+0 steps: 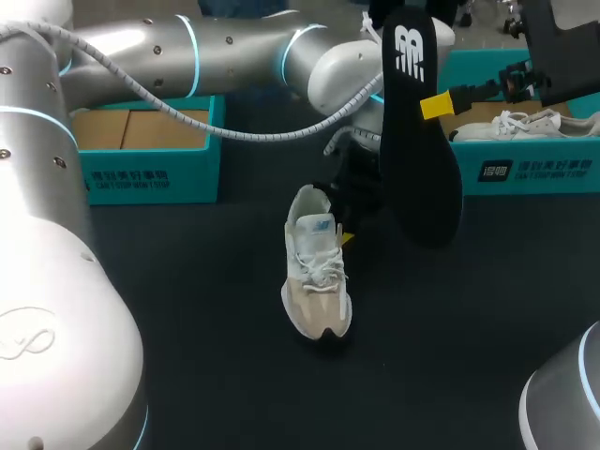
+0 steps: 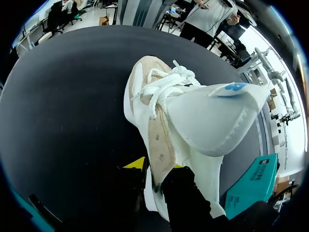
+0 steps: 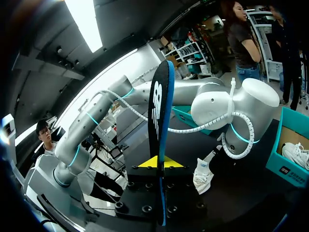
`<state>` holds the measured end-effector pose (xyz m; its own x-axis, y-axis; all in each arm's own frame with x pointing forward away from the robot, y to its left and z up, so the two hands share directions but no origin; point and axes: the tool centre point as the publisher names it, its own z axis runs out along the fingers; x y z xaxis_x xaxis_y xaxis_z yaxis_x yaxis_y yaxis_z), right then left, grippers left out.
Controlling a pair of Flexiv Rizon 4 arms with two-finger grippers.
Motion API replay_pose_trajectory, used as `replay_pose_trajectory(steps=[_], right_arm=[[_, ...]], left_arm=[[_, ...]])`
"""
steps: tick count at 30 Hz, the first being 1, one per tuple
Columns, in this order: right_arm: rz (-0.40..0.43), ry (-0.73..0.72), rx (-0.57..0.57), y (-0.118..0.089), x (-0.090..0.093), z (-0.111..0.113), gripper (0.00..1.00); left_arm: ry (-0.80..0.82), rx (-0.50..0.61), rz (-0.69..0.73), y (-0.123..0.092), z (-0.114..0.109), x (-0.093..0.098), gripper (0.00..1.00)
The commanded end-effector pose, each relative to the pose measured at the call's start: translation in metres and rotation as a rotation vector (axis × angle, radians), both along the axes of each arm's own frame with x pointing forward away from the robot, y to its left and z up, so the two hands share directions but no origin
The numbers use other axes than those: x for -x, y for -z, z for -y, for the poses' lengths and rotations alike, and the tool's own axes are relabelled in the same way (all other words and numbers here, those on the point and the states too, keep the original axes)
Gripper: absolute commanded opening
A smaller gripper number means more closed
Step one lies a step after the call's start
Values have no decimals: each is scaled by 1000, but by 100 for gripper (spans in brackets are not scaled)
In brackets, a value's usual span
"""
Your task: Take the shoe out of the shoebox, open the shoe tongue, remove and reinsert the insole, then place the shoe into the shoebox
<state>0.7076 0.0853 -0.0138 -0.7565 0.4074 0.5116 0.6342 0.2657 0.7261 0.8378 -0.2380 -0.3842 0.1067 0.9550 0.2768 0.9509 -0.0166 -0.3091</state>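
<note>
While your right tool (image 3: 159, 163) clenches the black insole (image 1: 417, 141), upright above and right of the shoe (image 1: 317, 272), your left tool (image 2: 159, 171) pinches the shoe's side wall. Judge the insole light and floppy; grip near its heel end, feeding toe-first. The shoe rests on the dark surface (image 1: 187, 328); an open teal shoebox (image 1: 150, 178) stands behind it, leftward.

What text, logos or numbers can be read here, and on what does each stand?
On the black foam insole: a white logo mark, no readable words.
On the white and beige sneaker tongue: a small blue logo, blurred.
On the left teal cardboard shoebox front: dark characters, too blurred.
On the right teal cardboard shoebox front: the same, too blurred.
</note>
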Motion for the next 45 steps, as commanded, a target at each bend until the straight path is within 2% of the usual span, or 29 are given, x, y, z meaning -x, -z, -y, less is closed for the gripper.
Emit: replay_pose_trajectory(steps=[1,9,17,33,45], right_arm=[[-2,-1,2,1,-2,-2,0],[-2,-1,2,1,-2,-2,0],[-2,-1,2,1,-2,-2,0],[-2,-1,2,1,-2,-2,0],[-2,-1,2,1,-2,-2,0]], left_arm=[[-24,50,10,-7,-6,1,100],[-145,169,16,-32,-8,-5,100],[-277,380,28,-60,-13,-17,100],[-305,707,45,-117,-22,-20,100],[-297,715,32,-121,-23,-20,100]])
